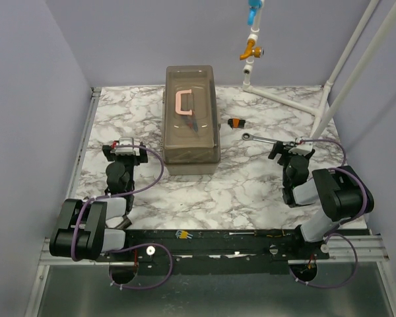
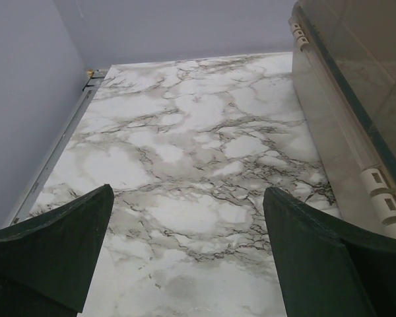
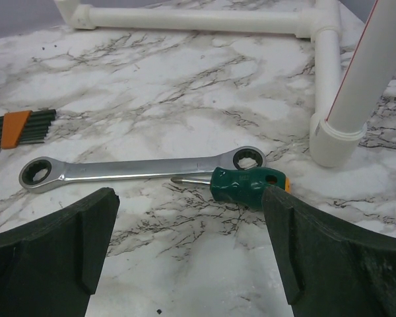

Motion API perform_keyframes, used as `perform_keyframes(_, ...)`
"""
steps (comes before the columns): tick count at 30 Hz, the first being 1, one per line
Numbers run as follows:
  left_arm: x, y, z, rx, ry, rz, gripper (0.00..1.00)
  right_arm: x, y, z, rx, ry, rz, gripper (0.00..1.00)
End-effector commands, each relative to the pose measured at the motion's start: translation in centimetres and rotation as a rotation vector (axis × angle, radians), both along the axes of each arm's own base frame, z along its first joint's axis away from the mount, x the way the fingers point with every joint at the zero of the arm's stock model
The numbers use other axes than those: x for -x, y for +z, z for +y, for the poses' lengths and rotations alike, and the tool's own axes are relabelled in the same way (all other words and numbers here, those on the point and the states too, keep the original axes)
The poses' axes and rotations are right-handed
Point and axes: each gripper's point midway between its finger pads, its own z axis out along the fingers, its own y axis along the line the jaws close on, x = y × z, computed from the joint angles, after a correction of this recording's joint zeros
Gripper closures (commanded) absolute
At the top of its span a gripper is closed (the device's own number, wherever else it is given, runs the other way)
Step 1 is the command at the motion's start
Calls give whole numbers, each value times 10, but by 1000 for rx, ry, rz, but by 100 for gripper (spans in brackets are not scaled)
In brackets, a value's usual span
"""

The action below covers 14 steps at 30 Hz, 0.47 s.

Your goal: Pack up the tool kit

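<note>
Starting nearest the bases, the left gripper (image 2: 188, 195) hovers at the table's (image 1: 251, 191) 9 o'clock, fingers spread wide over bare marble and holding nothing. The toolbox (image 1: 193, 125) wall is just off at its 2 o'clock. At 3 o'clock the right gripper (image 3: 189, 193) is equally wide open and empty. A green-handled screwdriver (image 3: 244, 186) lies just ahead of it at 1 o'clock, touching a ratchet wrench (image 3: 142, 167) beyond. A folded hex key set (image 3: 16, 129) sits farther out at 10 o'clock. Farthest, toward 12 o'clock, the toolbox stands with its lid down and pink handle (image 1: 183, 102) on top. A dark and red shape shows through the lid, so some tools seem packed. Three tools remain loose outside, so packing looks partly done, and the lid would likely need opening.
</note>
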Motion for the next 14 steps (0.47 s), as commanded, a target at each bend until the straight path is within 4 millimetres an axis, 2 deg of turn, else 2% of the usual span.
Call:
perform_keyframes(1,-3,6,2,24,8,-6,2,1,7,3,-5,26,-42,0)
perform_keyframes(14,-7,4,2,33,-16,14,2,1,7,3,-7,26,-43,0)
